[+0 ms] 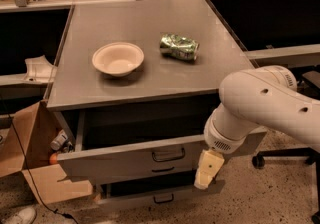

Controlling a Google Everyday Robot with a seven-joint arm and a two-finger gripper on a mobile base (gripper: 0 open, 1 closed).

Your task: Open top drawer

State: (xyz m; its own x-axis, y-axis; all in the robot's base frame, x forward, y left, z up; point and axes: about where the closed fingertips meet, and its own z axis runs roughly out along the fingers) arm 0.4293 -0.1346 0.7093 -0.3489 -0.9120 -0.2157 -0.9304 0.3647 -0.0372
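The top drawer (125,160) of the grey metal cabinet stands pulled out towards me, its dark inside showing under the cabinet top. Its dark loop handle (169,155) is at the centre of the front panel. My gripper (207,170) hangs from the white arm (265,108), pointing down in front of the right part of the drawer front. It is to the right of the handle and a little lower, not touching it. Two shallower drawers with smaller handles (164,199) sit below.
A cream bowl (118,58) and a crushed green can (179,47) lie on the cabinet top (150,85). An open cardboard box (30,168) stands at the cabinet's left. A chair base (280,158) is at the right, behind my arm.
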